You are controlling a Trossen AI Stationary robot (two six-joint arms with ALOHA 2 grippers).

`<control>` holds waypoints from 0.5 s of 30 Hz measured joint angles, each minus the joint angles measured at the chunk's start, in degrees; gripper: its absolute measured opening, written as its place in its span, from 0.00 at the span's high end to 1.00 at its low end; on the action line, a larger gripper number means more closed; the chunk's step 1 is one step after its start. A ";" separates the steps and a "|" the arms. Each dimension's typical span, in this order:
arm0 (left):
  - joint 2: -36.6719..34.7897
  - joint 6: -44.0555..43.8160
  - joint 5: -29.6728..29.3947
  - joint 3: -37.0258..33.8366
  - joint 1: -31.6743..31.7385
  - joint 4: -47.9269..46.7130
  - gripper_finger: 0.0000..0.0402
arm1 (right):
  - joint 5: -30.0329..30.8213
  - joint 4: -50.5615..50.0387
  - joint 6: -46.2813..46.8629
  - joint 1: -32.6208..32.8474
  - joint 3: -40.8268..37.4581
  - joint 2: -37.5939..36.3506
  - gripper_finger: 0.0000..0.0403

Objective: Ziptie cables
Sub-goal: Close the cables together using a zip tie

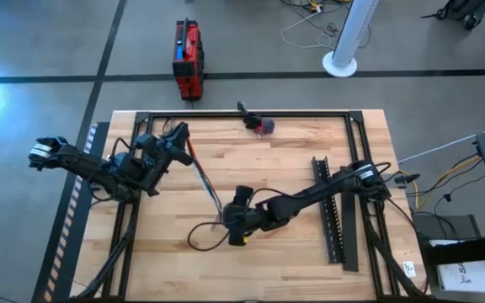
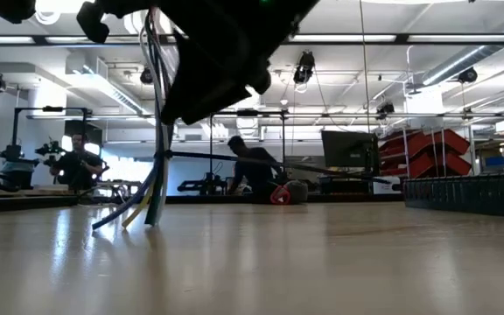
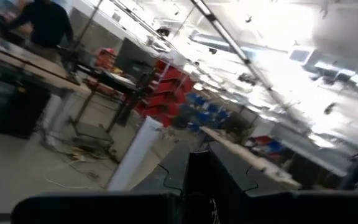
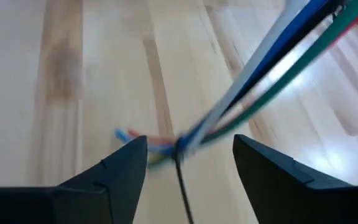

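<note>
Cables (image 1: 205,187): You see them run from the left gripper, left of middle in the high view, down and right to the right gripper at the lower middle. One end is up in the air. The other end rests on the table (image 1: 293,252).
Cables up close (image 4: 272,62): In the right wrist view they cross from the upper right down to the lower middle. They are blue, green, red and pale. A thin black strand hangs down from the bunch.
Left gripper (image 1: 178,137): It is left of middle in the high view. Its fingers are pressed together. It looks like it is pinching the top end of the cables, but you cannot see the fingers well.
Right gripper (image 1: 232,225): It is at the lower middle of the high view. Its fingers (image 4: 114,171) are spread, with the cables in the gap between them. It holds nothing.
How they handle: You can guess they are light, soft and bendy. They sag and fan out where nothing holds them. The smooth skins may slip.
Where to hold: Take the whole bunch where the wires sit close together, near the low end. Do not grab one wire alone.
Low view: The cables (image 2: 151,188) hang down at the left, and their tips touch the table.
Watch out: A loose wire may slide out of the bunch.
</note>
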 joint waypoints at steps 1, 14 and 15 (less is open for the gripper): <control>0.00 1.65 -1.16 0.00 0.00 0.01 0.93 | 0.16 -1.64 -0.97 0.20 0.04 -0.05 0.44; 0.00 17.85 -11.37 -0.03 0.00 -0.18 0.93 | 0.48 -0.61 5.35 2.89 -4.81 2.04 0.51; 0.00 18.16 -11.52 -0.06 0.00 -0.18 0.93 | 0.43 -1.20 4.98 3.09 -4.79 1.72 0.51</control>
